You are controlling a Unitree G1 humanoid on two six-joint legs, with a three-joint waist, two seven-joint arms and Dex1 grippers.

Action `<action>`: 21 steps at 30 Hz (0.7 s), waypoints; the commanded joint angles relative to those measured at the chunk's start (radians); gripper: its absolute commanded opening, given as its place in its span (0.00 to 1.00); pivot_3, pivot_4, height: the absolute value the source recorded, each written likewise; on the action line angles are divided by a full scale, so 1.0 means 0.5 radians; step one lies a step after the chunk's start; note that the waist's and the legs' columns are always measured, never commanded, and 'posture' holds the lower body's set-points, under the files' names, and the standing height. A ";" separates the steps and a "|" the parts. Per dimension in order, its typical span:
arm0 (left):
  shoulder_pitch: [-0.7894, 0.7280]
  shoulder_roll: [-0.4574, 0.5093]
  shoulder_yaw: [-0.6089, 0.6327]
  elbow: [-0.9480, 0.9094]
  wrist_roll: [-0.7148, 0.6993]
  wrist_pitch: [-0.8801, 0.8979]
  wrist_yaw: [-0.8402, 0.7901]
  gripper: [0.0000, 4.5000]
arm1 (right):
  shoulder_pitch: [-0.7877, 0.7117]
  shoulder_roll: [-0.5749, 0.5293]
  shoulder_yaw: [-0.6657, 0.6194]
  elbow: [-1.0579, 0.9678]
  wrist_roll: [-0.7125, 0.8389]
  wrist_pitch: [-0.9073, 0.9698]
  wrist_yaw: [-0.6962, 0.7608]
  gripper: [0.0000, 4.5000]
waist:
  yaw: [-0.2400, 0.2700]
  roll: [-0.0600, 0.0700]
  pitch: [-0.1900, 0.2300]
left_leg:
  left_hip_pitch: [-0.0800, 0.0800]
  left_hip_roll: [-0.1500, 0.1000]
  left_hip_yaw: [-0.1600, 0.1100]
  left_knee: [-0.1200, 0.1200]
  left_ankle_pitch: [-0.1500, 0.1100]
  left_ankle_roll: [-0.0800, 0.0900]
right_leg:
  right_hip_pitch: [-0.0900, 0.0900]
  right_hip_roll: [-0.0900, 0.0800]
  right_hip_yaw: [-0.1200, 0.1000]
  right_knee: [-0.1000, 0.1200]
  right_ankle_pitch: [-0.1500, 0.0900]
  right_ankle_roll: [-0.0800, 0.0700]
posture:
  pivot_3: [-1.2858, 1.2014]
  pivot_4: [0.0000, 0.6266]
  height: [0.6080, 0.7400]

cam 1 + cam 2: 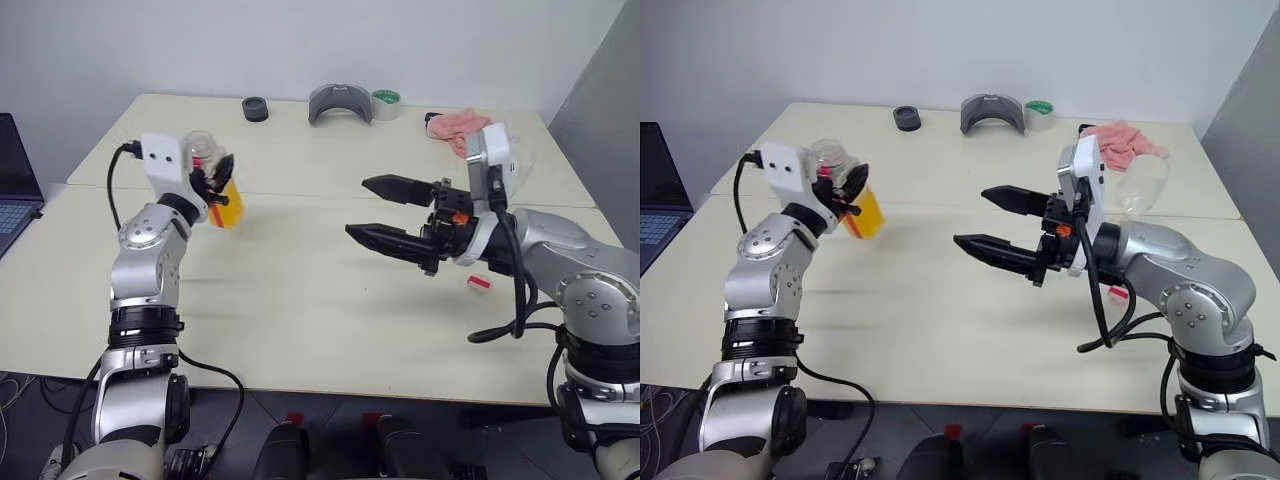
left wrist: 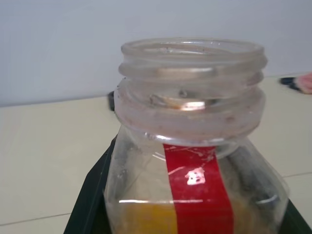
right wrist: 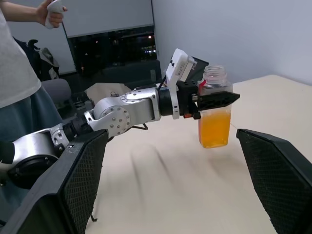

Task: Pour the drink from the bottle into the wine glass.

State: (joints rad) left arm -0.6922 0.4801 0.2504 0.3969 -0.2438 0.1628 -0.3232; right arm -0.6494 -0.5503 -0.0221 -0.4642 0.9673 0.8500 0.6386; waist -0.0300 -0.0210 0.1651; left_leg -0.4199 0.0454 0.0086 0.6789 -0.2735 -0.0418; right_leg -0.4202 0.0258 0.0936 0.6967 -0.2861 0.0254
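Bottle (image 3: 214, 108): uncapped, upright, part full of orange drink (image 3: 214, 127), pinched in left gripper (image 1: 848, 188) above bench (image 1: 300, 330). Right gripper (image 1: 385, 212): spread wide, empty. Wine glass (image 1: 1140, 183): apparently behind right arm; best confirmed before tipping slowly.

Along your table's (image 1: 300, 330) far edge sit a black ring (image 1: 255, 109), a grey curved piece (image 1: 340, 103), green-cored tape (image 1: 386, 104) and a pink cloth (image 1: 455, 127).
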 commanded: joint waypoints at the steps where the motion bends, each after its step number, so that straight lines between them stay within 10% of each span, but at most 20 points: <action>1: -0.056 0.007 0.055 0.130 0.030 -0.230 0.021 0.44 | -0.044 0.012 -0.016 -0.011 -0.014 -0.061 0.051 1.00 | 0.000 0.000 0.000 | 0.000 0.000 0.000 0.000 0.000 0.000 | 0.000 0.000 -0.001 0.000 0.000 0.000 | 0.52 0.24 1.00; 13: -0.090 -0.039 0.074 0.583 0.015 -0.551 -0.026 0.44 | -0.059 0.025 -0.021 0.004 -0.070 -0.063 0.053 1.00 | -0.001 -0.001 0.000 | -0.001 -0.001 -0.001 0.000 0.000 0.000 | 0.000 -0.001 -0.005 0.000 0.000 0.000 | 0.52 0.24 1.00; 21: -0.044 -0.033 0.065 0.613 0.029 -0.538 -0.012 0.94 | -0.116 0.028 -0.022 -0.021 -0.061 -0.012 -0.011 1.00 | -0.002 -0.001 -0.001 | -0.001 -0.001 -0.002 0.000 0.000 0.000 | 0.000 -0.002 -0.006 0.001 0.000 0.000 | 0.52 0.24 1.00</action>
State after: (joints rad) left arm -0.7101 0.4549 0.2742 0.7226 -0.2338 -0.0968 -0.3349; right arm -0.6847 -0.5377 -0.0148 -0.4442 0.9253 0.8495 0.6402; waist -0.0307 -0.0217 0.1647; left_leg -0.4202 0.0450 0.0077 0.6790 -0.2735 -0.0418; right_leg -0.4201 0.0250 0.0906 0.6974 -0.2860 0.0254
